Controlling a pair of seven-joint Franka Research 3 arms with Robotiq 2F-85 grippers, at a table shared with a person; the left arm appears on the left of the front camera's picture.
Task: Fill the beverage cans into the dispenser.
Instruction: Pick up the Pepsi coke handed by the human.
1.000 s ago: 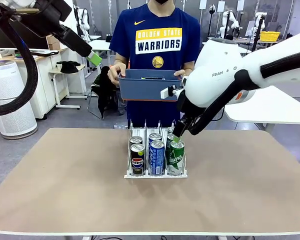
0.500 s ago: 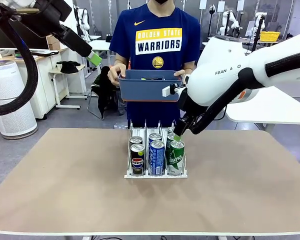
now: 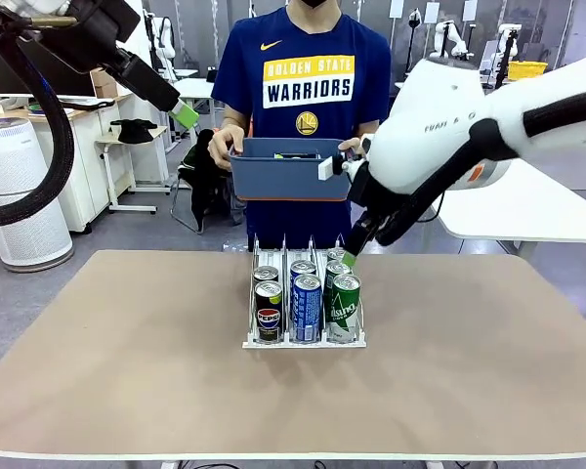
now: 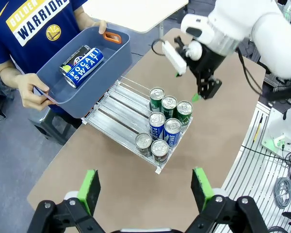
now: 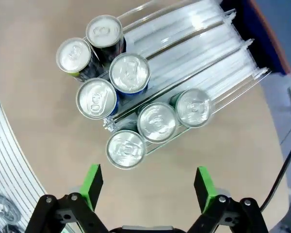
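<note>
The dispenser (image 4: 117, 103) is standing in the middle of the table (image 3: 127, 371), a little toward the far side. Seven beverage cans (image 4: 156, 124) are standing upright in it, gathered at the end nearer to the robot. Two black ones (image 3: 269, 318) are in the left lane, two blue ones (image 3: 306, 308) are in the middle lane and three green ones (image 3: 345, 308) are in the right lane. The cans of each lane are touching one another.

The right gripper (image 3: 349, 258) is hanging just above the rear green cans, pointing down. In the right wrist view its green pads (image 5: 93, 179) are standing wide apart and are holding nothing, and the silver tops of the cans are lying below them.

The left gripper (image 4: 145, 189) is hovering high over the left side, well apart from the dispenser. Its fingers are also spread wide and are holding nothing.

The person (image 3: 308, 88) is standing at the far side and is holding a blue-grey tub (image 3: 291, 176) with both hands, above the far end of the dispenser. In the tub two more cans are lying on their sides, a blue one (image 4: 87, 65) and a black one (image 4: 73, 57), just beside each other.
</note>
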